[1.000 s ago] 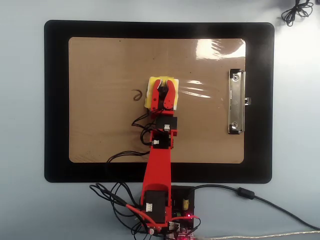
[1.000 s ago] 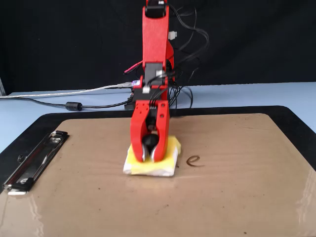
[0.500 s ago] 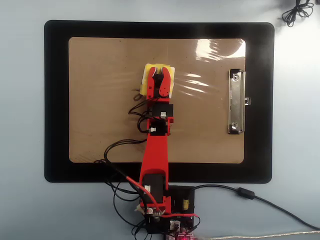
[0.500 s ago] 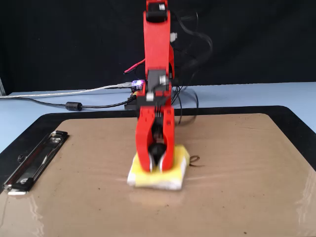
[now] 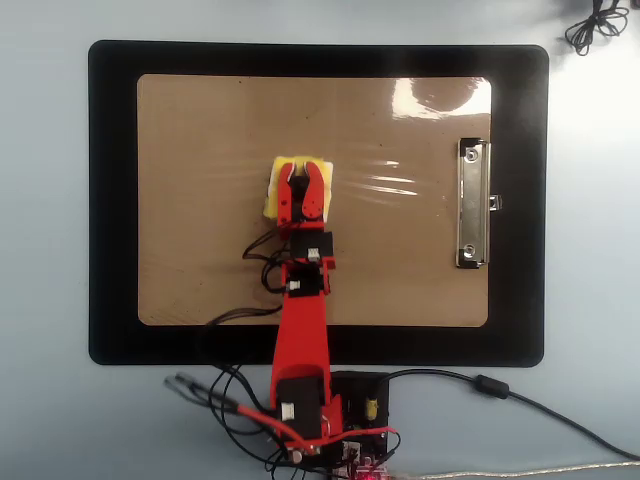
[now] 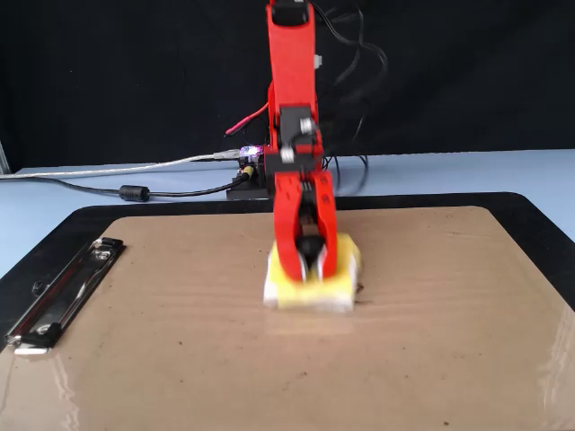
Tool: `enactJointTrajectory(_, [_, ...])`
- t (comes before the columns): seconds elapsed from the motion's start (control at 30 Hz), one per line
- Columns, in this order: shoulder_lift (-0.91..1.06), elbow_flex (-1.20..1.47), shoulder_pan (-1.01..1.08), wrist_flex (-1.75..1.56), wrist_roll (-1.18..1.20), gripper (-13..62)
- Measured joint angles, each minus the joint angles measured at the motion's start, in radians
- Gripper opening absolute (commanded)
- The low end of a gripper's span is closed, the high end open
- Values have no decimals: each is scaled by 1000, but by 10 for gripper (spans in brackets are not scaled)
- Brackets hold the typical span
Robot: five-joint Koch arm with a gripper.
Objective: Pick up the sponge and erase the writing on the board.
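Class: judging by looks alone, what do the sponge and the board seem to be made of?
The sponge: probably soft foam, matte yellow with a white bottom layer. The board: likely hardboard with a glossy surface, tan-brown with bright glare patches; its clip looks like shiny metal.

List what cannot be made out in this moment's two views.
- Marker writing: none visible in the overhead view; the small yellow square sponge and red claw cover where it might be. In the fixed view only a dark speck shows at the sponge's motion-blurred edge.
- Sponge's black knob: mostly hidden between the claw's jaws.
- Tan glossy clipboard: near edge cut off in the fixed view; glare in both.
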Motion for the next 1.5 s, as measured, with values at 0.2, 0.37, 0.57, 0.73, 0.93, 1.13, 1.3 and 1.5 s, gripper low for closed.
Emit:
enactJointTrajectory(0.2, [86, 196, -41, -25, -2, -79])
enactJointTrajectory(0.37, [572, 626, -74, 43, -5, -79])
enactJointTrajectory(0.57, [198, 178, -69, 104, -20, -79])
enactJointTrajectory(0.73, [71, 78, -84, 83, -25, -79])
enactJointTrajectory(0.93, [541, 558, -123, 129, -23, -79])
enactJointTrajectory(1.13, [91, 23, -123, 133, -21, -79])
enactJointTrajectory(1.3, [6, 8, -146, 97, -25, -79])
enactJointTrajectory(1.5, [394, 383, -256, 138, -32, -79])
